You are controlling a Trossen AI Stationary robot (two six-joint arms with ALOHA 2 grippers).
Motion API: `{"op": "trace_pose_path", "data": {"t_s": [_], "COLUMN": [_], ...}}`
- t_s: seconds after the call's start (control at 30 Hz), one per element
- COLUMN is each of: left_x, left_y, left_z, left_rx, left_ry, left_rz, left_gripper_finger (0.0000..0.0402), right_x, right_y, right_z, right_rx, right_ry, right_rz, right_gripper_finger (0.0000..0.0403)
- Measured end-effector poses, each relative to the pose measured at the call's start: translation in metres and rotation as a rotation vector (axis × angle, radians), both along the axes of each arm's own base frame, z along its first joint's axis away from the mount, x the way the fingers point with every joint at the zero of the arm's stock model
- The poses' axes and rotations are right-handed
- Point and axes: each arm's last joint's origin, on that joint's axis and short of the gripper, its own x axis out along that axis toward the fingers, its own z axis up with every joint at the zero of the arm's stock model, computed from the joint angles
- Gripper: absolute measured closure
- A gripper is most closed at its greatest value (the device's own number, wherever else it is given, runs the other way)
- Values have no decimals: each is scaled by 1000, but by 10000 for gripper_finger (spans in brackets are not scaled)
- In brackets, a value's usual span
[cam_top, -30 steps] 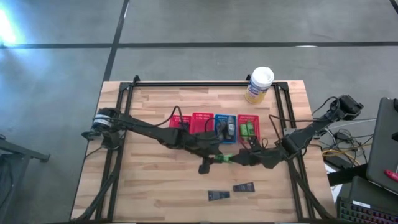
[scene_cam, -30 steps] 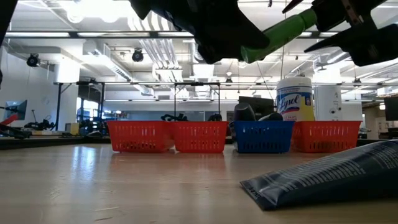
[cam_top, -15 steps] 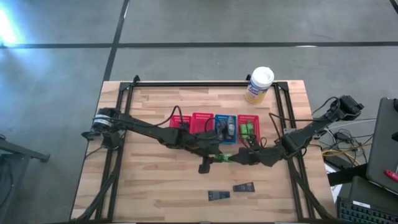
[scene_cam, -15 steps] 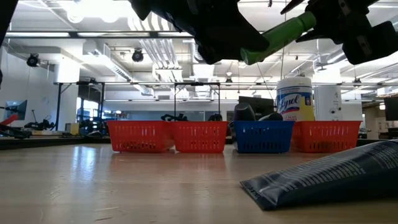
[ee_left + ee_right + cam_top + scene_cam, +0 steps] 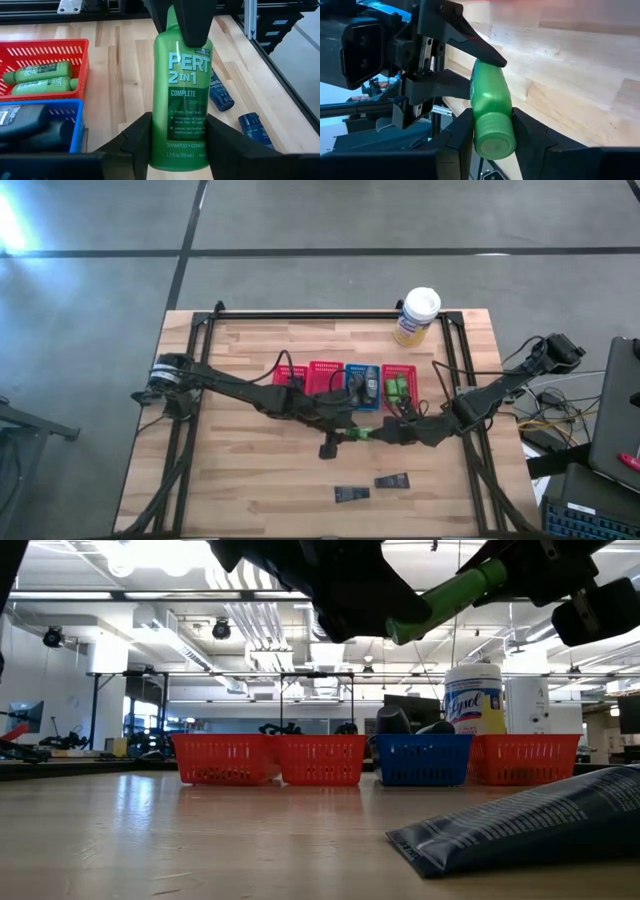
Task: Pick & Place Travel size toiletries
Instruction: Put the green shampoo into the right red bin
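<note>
So the green bottle (image 5: 184, 95) is hanging in mid-air above the middle of the table (image 5: 240, 480), just in front of the basket row, and both arms are gripping it at once. It's a bright green little shampoo bottle with a ribbed green screw cap. The label is reading "PERT 2in1 COMPLETE" with "SHAMPOO + CONDITIONER" lower down and what looks like "1.7 fl oz (50 ml)".

The left gripper (image 5: 175, 132) is pinching the bottle's lower body, one finger pressing each side. The right gripper (image 5: 492, 130) is clamping the cap end the same way, fingers snug on both sides of the cap. In the low view the bottle is sitting tilted, cap end higher, well clear of the wood.

Containers: four small mesh baskets are standing side by side. The two red baskets (image 5: 308, 375) on the left I can't really see into. The blue basket (image 5: 362, 386) is holding dark grey-black items. The red basket on the right end (image 5: 397, 385) is holding at least two more green bottles (image 5: 39, 78) lying flat.

Two dark blue tubes (image 5: 371, 486) are lying on the bare table nearer the front edge, apart from the baskets.

A yellow canister (image 5: 416, 316) with a white lid is standing at the back edge, and its label is reading "Lysol" in the low view.
</note>
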Motion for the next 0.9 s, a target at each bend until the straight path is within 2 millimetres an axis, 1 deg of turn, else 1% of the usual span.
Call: {"op": "trace_pose_path", "data": {"t_s": [0.23,0.33,0.47,0.6,0.67,0.73,0.8,0.9], "left_x": [-1,-3,-12,-28,-36,-44,-50,-57], "left_y": [-3,-2,0,5,8,11,14,20], "left_z": [0,0,9,24,33,40,45,48], "left_rx": [11,13,30,77,102,140,180,214], "left_ry": [-3,18,54,87,97,101,113,142], "left_rz": [-1,37,107,172,196,220,240,252], "left_gripper_finger": [164,132,103,92,93,96,97,96], "right_x": [-3,-9,-22,-40,-48,-53,-52,-45], "right_y": [-4,-8,-18,-25,-27,-28,-27,-22], "right_z": [-2,-2,4,17,25,28,24,6], "right_rx": [-62,-112,-210,-299,-340,-401,-452,-513], "right_ry": [31,58,121,215,250,313,395,503], "right_rz": [-50,-91,-176,-265,-318,-357,-395,-460], "right_gripper_finger": [299,300,300,300,300,300,301,301]}}
